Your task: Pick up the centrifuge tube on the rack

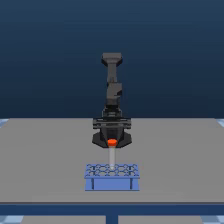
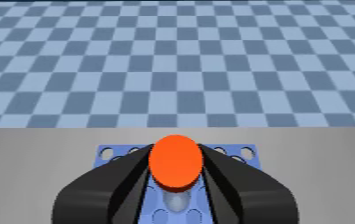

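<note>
**Tube lifted, tip barely clear of rack**

The rack sits near the counter's front edge. Above it, the fingers pinch the centrifuge tube by its orange cap. A loose pinch could drop it; sideways motion might snag a hole. Open counter lies all round.

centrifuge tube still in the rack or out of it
Cannot tell for sure. The centrifuge tube stands upright with its cap between the fingers of the gripper; its tip reaches the rack top, so clearance is unclear.
</note>
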{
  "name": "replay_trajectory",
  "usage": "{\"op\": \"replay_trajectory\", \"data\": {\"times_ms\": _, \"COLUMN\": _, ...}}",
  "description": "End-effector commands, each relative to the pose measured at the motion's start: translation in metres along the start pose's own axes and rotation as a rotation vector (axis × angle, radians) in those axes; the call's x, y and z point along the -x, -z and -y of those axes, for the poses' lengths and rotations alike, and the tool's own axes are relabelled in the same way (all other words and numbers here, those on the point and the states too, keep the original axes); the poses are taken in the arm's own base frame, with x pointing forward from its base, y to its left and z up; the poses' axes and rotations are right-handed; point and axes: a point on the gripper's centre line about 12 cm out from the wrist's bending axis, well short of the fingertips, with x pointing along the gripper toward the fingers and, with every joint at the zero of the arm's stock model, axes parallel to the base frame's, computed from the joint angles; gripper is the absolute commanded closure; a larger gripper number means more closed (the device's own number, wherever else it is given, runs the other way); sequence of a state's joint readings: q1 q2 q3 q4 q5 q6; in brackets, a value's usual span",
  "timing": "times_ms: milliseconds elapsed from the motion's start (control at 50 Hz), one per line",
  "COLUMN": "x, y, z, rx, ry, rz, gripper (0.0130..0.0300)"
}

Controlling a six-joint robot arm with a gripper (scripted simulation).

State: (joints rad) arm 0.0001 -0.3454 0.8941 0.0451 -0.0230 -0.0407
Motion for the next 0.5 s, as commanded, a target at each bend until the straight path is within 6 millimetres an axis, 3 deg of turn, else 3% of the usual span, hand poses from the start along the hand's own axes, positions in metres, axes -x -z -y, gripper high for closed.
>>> {"op": "replay_trajectory", "data": {"times_ms": 20, "x": 0.0005, "y": -0.0008, "z": 0.0001, "rx": 0.005, "ry": 0.000, "rz": -0.001, "gripper": 0.0300}}
{"op": "replay_trajectory", "data": {"times_ms": 500, "x": 0.0019, "y": -0.0033, "z": 0.0000, "rx": 0.005, "ry": 0.000, "rz": -0.001, "gripper": 0.0300}}
